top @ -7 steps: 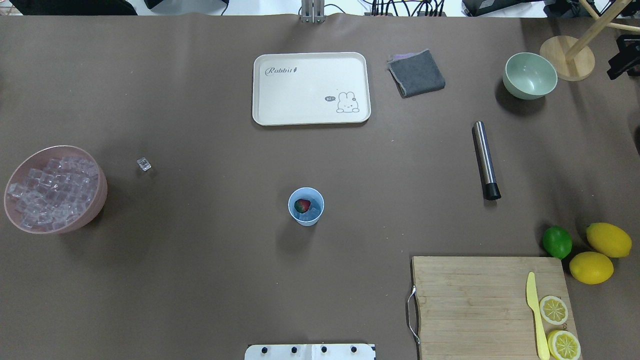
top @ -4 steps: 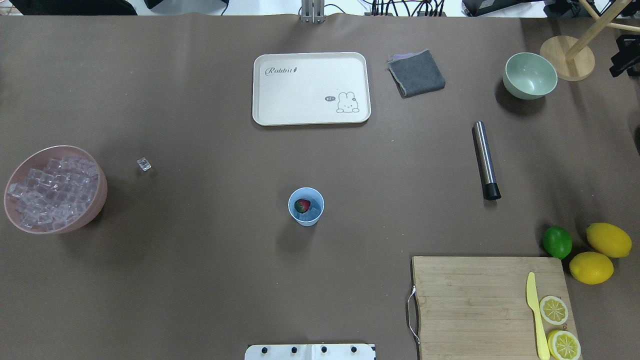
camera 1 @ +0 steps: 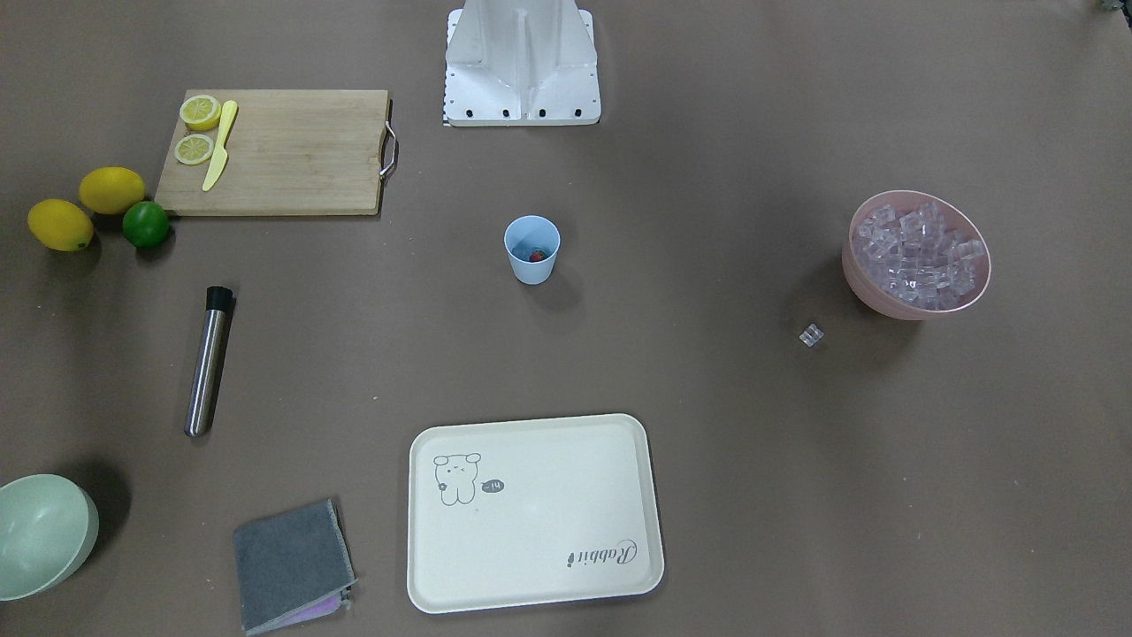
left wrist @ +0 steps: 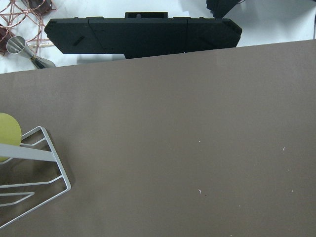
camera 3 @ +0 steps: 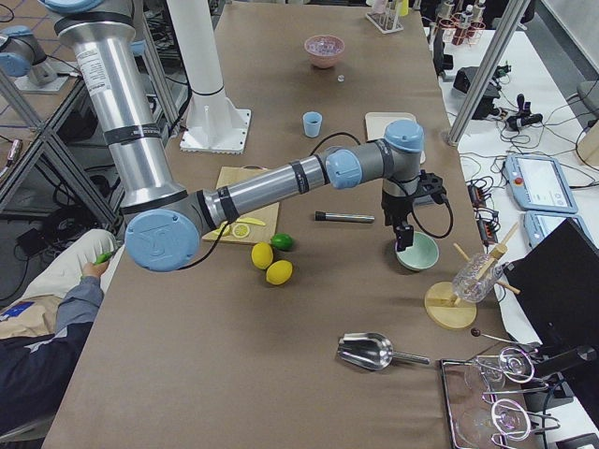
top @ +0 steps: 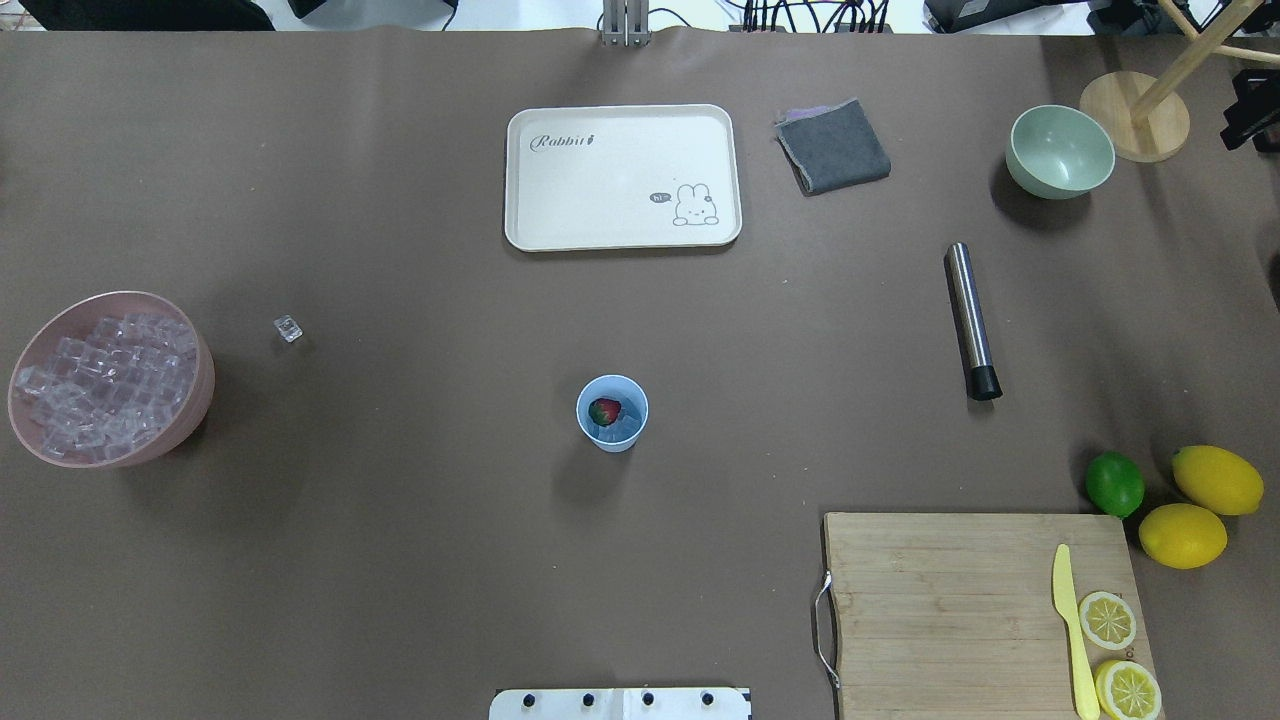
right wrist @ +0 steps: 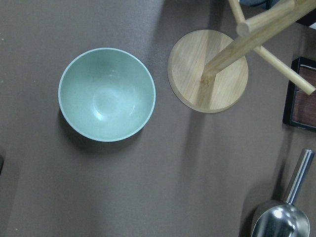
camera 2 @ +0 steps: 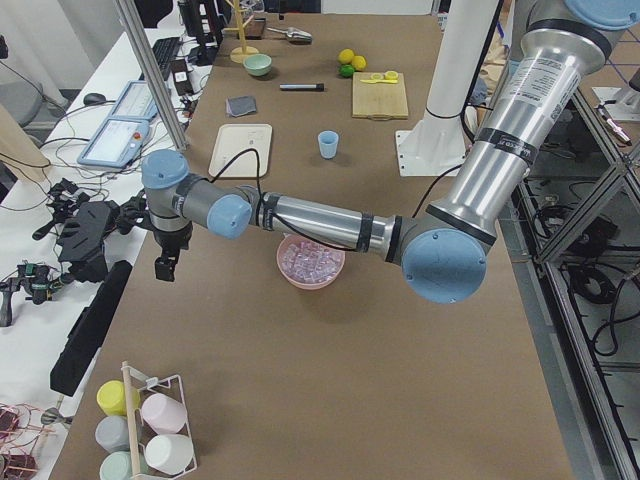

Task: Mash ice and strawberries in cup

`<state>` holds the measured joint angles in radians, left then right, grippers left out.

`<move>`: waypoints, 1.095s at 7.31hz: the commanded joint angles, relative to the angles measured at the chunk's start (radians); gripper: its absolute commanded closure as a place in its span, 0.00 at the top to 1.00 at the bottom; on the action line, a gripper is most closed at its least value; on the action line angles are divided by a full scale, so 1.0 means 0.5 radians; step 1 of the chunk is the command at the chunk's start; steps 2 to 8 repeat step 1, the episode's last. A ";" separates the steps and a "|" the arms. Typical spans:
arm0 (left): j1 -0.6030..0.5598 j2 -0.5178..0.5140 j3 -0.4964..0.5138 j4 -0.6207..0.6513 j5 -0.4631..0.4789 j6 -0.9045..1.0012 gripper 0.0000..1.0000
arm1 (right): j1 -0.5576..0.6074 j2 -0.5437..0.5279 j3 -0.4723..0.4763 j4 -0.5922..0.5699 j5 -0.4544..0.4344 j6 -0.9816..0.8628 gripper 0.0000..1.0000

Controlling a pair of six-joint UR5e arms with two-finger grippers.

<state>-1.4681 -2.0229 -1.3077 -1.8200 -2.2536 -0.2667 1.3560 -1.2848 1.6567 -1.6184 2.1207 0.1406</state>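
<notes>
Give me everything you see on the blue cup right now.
The cup is small, light blue, handleless and tapered, and looks like plastic. It stands upright on the brown table, between the robot base and the tray. Inside lie one red strawberry and a few clear ice cubes. Nothing else touches it.

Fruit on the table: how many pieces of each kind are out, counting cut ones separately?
Whole lemons: 2
Cut lemon pieces, on the cutting board: 2
Lime: 1
Strawberry, in the light-blue cup: 1
Total: 6
</notes>
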 commanded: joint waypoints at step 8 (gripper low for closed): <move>-0.003 -0.001 -0.002 -0.008 0.000 0.009 0.97 | 0.000 -0.004 0.015 0.000 0.002 0.001 1.00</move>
